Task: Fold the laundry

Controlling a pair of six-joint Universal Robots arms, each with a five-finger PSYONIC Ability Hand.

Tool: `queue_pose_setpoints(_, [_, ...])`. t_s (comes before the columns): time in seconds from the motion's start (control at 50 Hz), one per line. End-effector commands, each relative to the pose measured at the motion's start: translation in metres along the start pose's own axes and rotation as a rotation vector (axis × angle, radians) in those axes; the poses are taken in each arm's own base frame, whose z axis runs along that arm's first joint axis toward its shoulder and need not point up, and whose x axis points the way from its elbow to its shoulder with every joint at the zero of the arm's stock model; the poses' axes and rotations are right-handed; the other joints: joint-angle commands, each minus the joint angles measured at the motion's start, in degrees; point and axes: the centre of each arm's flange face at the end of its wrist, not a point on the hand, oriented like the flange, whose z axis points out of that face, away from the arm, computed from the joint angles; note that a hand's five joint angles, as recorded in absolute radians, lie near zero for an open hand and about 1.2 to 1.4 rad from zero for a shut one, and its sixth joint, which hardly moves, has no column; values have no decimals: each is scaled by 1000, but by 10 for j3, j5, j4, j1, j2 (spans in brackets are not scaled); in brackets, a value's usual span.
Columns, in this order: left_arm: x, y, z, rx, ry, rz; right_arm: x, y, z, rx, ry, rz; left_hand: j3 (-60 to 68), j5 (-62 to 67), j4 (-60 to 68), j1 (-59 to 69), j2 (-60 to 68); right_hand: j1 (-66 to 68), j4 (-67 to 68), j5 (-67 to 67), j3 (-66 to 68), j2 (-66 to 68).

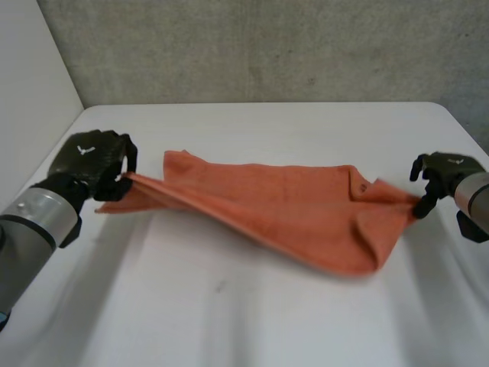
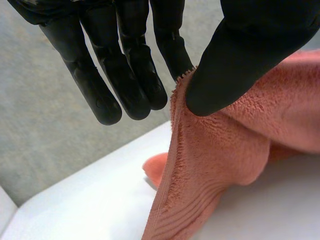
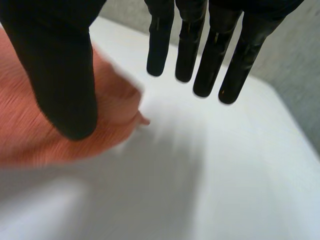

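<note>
An orange towel [image 1: 283, 206] lies crumpled and stretched across the white table [image 1: 252, 321] between my two hands. My left hand [image 1: 95, 157] is at the towel's left end and lifts it a little off the table. In the left wrist view the thumb [image 2: 240, 55] pinches the frayed edge of the towel [image 2: 225, 165] against a finger. My right hand [image 1: 447, 174] is at the towel's right corner. In the right wrist view its fingers [image 3: 210, 55] are straight and spread away from the thumb [image 3: 65, 75], and the towel's corner [image 3: 30, 135] is a little above the table beside the thumb.
A grey wall [image 1: 267, 46] runs behind the table's far edge, and a white panel [image 1: 30, 92] stands at the left. Bare tabletop lies in front of the towel and behind it.
</note>
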Motion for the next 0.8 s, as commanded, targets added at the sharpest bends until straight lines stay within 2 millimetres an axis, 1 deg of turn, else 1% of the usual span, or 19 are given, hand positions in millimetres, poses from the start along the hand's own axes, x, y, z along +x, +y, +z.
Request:
queue_pose_setpoints(0.02, [11,13,6,-40,33,-3,-6,-10,-19,23,-69,-5,118,143,118,158,116,23,-25,-28,-24,-20])
queue_pose_setpoints(0.04, [11,12,7,-35,32,-2,-7,-18,-28,56,-89,-19,118,143,118,158,116,26,-21,-24,-21,-16])
queue_pose_setpoints(0.1, [10,10,9,-28,31,0,-10,-27,-38,94,-129,-53,118,143,118,158,116,34,-13,-16,-13,-8])
queue_pose_setpoints(0.12, [10,8,10,-22,30,2,-12,-30,-44,113,-158,-88,118,143,118,158,116,34,-13,-16,-13,-8])
queue_pose_setpoints(0.16, [9,7,11,-18,30,3,-13,-30,-46,118,-173,-111,118,143,118,158,116,34,-13,-16,-13,-8])
queue_pose_setpoints(0.2, [9,8,14,-16,30,3,-14,-31,-56,141,-207,-198,118,143,118,158,116,29,-18,-21,-18,-13])
queue_pose_setpoints(0.24, [8,7,16,-15,28,4,-19,-28,-68,168,-248,-309,118,143,118,158,116,18,-30,-33,-29,-25])
queue_pose_setpoints(0.26, [8,7,16,-15,28,4,-23,-22,-75,176,-276,-383,118,143,118,158,116,-2,-50,-53,-49,-45])
queue_pose_setpoints(0.32, [7,8,19,-16,29,2,-30,-15,-85,192,-315,-485,118,143,118,158,116,-43,-90,-93,-90,-85])
queue_pose_setpoints(0.34, [8,9,19,-19,31,1,-34,-10,-91,201,-336,-537,118,143,118,158,116,-43,-90,-93,-90,-85])
queue_pose_setpoints(0.4, [8,11,20,-25,32,-2,-39,-3,-99,210,-361,-598,118,143,118,158,116,-43,-90,-93,-90,-85])
queue_pose_setpoints(0.42, [9,13,20,-32,33,-8,-43,3,-105,208,-378,-622,118,143,118,158,116,-43,-90,-93,-90,-85])
queue_pose_setpoints(0.48, [9,15,21,-38,34,-12,-48,10,-111,202,-397,-648,118,143,118,158,116,-41,-89,-91,-88,-84])
queue_pose_setpoints(0.54, [10,19,21,-50,39,-14,-58,15,-122,221,-432,-667,118,143,118,158,116,-41,-89,-91,-88,-84])
queue_pose_setpoints(0.58, [11,19,21,-51,42,-14,-61,16,-123,226,-438,-675,118,143,118,158,116,-40,-87,-90,-87,-82])
queue_pose_setpoints(0.64, [13,20,21,-52,45,-14,-76,25,-124,272,-464,-761,118,143,118,158,116,-33,-80,-83,-80,-75])
queue_pose_setpoints(0.68, [13,20,20,-53,46,-15,-79,27,-123,279,-470,-778,118,143,118,158,116,-33,-80,-83,-80,-75])
queue_pose_setpoints(0.72, [13,20,20,-55,46,-17,-90,37,-120,279,-508,-838,118,143,118,158,116,-25,-72,-75,-71,-67])
queue_pose_setpoints(0.8, [13,21,20,-56,46,-19,-96,48,-114,251,-530,-910,118,143,118,158,116,-14,-62,-65,-61,-57])
